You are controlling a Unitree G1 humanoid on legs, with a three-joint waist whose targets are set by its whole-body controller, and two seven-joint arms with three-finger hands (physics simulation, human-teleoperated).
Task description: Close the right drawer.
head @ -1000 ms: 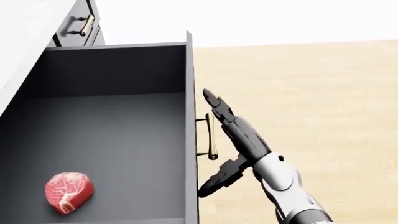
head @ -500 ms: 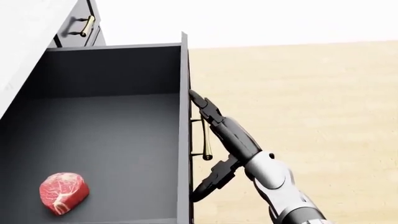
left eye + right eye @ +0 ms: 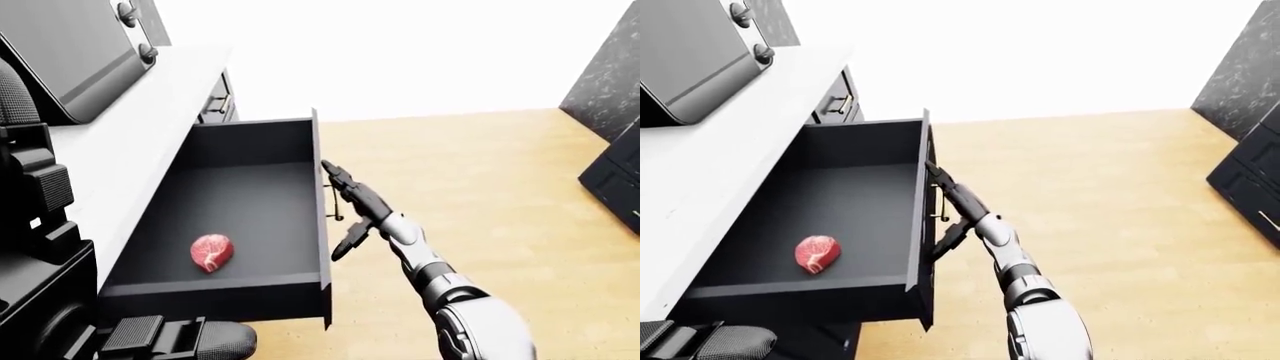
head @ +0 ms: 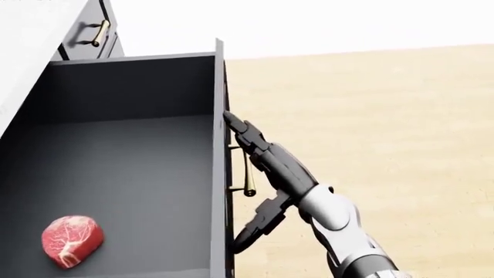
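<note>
Wide open dark grey drawer (image 4: 139, 150), pulled out from under the white countertop (image 3: 710, 172), filling the left half of the head view. Inside, on the floor of the drawer, a raw red steak marbled with white (image 4: 71, 240), lying near the bottom left of the head view.

Right hand (image 4: 266, 174) with black three-finger digits spread apart, gripping nothing, pressed against the drawer's outer face at the right of the drawer. Upper fingertip (image 4: 230, 119) touching the face just above the slim brass bar handle (image 4: 248, 174); lower finger (image 4: 255, 223) angled down and left, its tip at the face below the handle. White and grey forearm rising from the bottom right of the head view.

Compared with half a second ago: drawer's face shifted a little leftward in the head view, hand moved left with it, fingertip now in contact where earlier a small gap showed a full second back. Steak also slightly further left and lower in the view.

Light wooden floor (image 3: 500, 195) to the right. Left hand in sight at the left of the left eye view.
</note>
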